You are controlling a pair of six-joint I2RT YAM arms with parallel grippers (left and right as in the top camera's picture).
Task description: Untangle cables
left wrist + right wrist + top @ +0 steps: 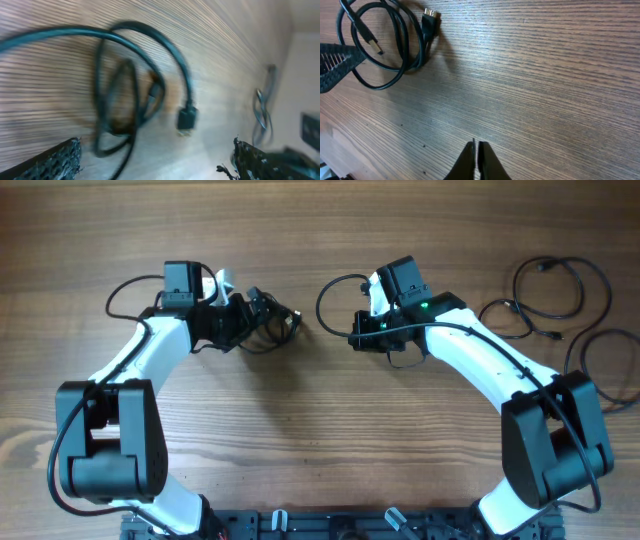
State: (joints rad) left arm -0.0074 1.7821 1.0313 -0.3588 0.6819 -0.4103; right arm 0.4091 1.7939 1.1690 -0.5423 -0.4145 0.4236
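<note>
knotted cables [100, 95] not yet untangled, ahead of left gripper [156, 150], spread, empty; right gripper [476, 155] pressed together, empty; loose cables [530, 313] laid out far right of table [320, 440]

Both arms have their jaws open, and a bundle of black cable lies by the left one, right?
Not quite. The left gripper has its jaws open, but the right gripper has them shut, as the right wrist view shows. The bundle of black cable does lie by the left one.

A robotics lab bench: a wooden table [320, 440] with two mounted arms [140, 360].
</note>
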